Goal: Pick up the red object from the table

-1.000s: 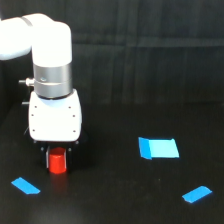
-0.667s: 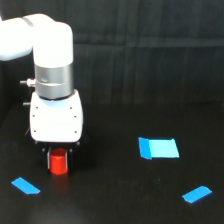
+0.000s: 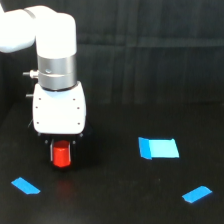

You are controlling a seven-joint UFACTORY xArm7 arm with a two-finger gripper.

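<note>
A: Since a second ago, we see the white wrist housing (image 3: 58, 110) sitting higher in the exterior view and slightly toward that view's right. The red object (image 3: 62, 156) has come up with it.

B: Agreed. The block hangs directly under the housing, between the dark fingers of the pincer (image 3: 62, 146). A dim reddish smear shows on the bench (image 3: 125, 200) just below it, which we read as a reflection. So we judge it off the surface, though only just.

A: State of the pincer?

B: Clamped on the red object, as we read it. The fingers are dark against the dark bench and hard to trace. But the block rose with the arm, and nothing else is there to carry it.

A: Meaning for the task?

B: The grasp looks made and the lift begun. We think what remains is a clean rise, with no slip.

A: Other items?

B: A blue patch (image 3: 159, 148) lies well apart, toward the view's right. One blue tape strip (image 3: 25, 185) is near the lower left and another strip (image 3: 197, 194) at the lower right. None of them touches the block.

A: Any brands, labels or writing?

B: We find none we can read. The housing shows only small dark dots, probably screws.
</note>
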